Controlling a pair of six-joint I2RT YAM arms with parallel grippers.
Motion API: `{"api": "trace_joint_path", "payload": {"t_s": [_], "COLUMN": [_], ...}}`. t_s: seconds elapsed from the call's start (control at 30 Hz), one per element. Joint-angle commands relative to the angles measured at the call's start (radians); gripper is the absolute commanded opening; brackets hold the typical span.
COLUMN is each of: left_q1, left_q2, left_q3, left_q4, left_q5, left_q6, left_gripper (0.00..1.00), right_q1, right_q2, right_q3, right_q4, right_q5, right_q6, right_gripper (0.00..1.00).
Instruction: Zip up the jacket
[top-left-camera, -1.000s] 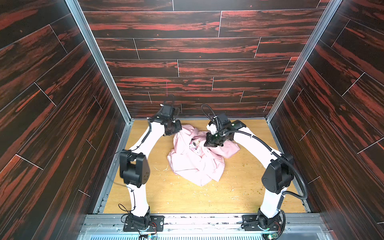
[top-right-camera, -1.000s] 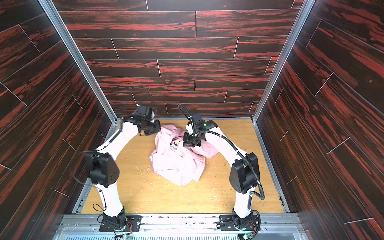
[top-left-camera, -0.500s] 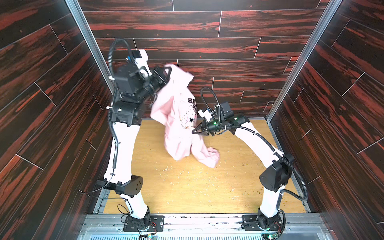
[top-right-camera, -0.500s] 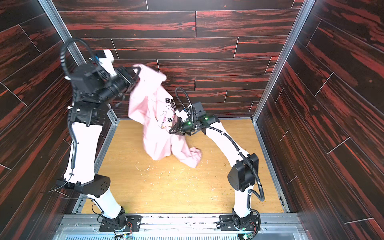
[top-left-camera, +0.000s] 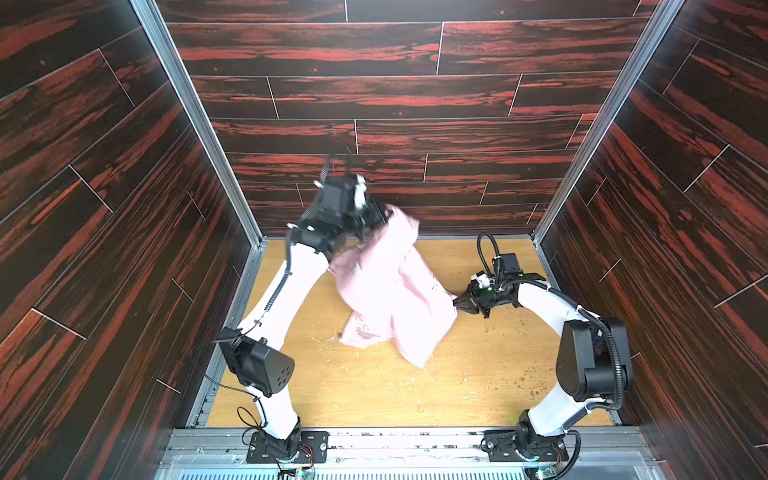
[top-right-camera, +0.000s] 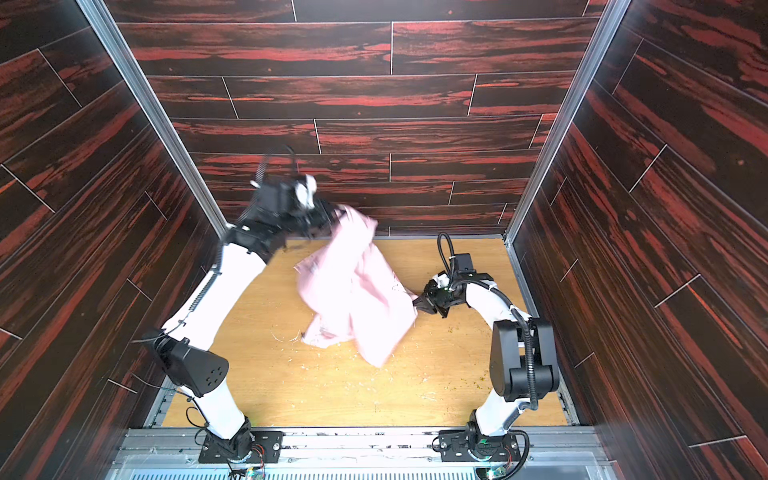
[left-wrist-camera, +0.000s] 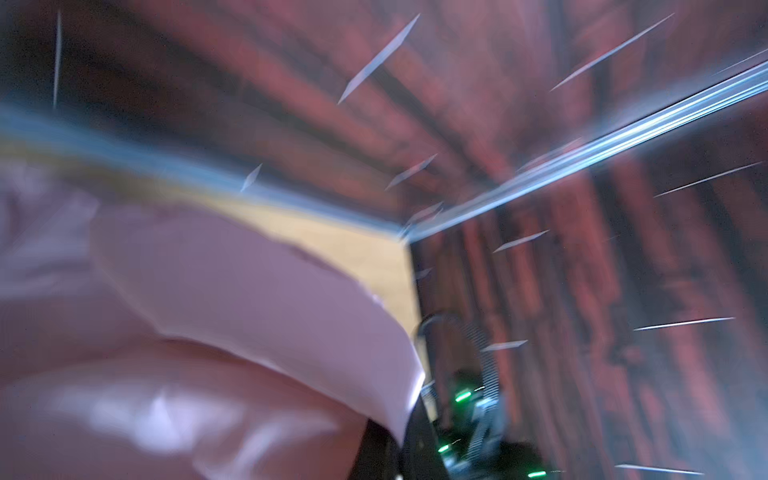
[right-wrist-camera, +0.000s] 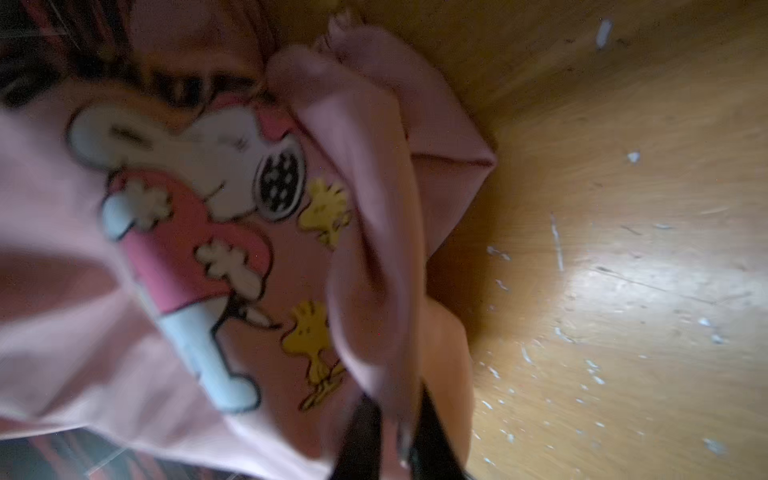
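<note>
Two arm bases (top-left-camera: 286, 442) sit bolted at the near edge, and beyond them we see the wooden bench (top-left-camera: 457, 386), scattered with small pale flecks (top-left-camera: 332, 337). Further in, the jacket (top-left-camera: 390, 299) is partly on the bench and partly in the air. In both top views its lower folds rest on the wood around the middle, one flap pointing toward the near edge, while the rest climbs in a slanted drape toward the back. It is bunched and blurred, so we cannot tell whether its front is zipped.

On the jacket's edge toward the right arm, low over the bench, the right gripper (top-left-camera: 457, 301) meets the fabric tip-first. In the right wrist view a fold of pink cloth runs between its dark fingers (right-wrist-camera: 359, 436), beside a cartoon dog print (right-wrist-camera: 195, 199) with two yellow birds. Whether the fingers clamp that fold or stand loose around it we cannot tell.

Farthest back, the left gripper (top-left-camera: 380, 218) hangs high above the bench, close to the dark red plank wall (top-left-camera: 395, 95). It is pressed together on the jacket's top end, which hangs from it. The left wrist view is smeared, and we make out pink fabric close before the lens.
</note>
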Motion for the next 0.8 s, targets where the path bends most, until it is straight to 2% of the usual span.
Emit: {"api": "trace_joint_path", "payload": {"t_s": [0.0,0.1,0.17,0.23,0.27,0.43,0.5,0.63,0.77], "left_q1": [-0.006,-0.004,-0.003,-0.001,0.003,0.057,0.102,0.182,0.22], "left_q2": [-0.158,-0.204,-0.229,-0.244,-0.253,-0.286,-0.29,-0.293,-0.275], "left_q3": [-0.12,-0.211,-0.231,-0.232,-0.232,-0.261,-0.298,-0.404,-0.514], "left_q4": [0.057,0.049,0.009,-0.037,-0.052,-0.154,-0.166,-0.162,-0.066], "left_q5": [-0.051,-0.089,-0.115,-0.152,-0.168,-0.246,-0.242,-0.199,-0.127], "left_q6": [-0.023,-0.006,0.03,0.06,0.072,0.089,0.069,0.016,-0.033], "left_gripper": [0.06,0.27,0.48,0.62,0.66,0.73,0.74,0.75,0.77], "right_q1": [0.011,0.013,0.016,0.03,0.045,0.161,0.218,0.341,0.466], "right_q2": [-0.094,-0.111,-0.121,-0.124,-0.123,-0.086,-0.067,-0.008,0.052], "right_q3": [0.047,0.084,0.121,0.166,0.196,0.385,0.452,0.525,0.509], "right_q4": [-0.097,-0.13,-0.158,-0.19,-0.212,-0.322,-0.351,-0.354,-0.321], "right_q5": [0.086,0.136,0.177,0.226,0.254,0.432,0.483,0.446,0.424], "right_q6": [-0.055,-0.056,-0.061,-0.069,-0.076,-0.105,-0.109,-0.099,-0.091], "right_gripper": [0.42,0.54,0.58,0.59,0.6,0.6,0.61,0.64,0.67]}}
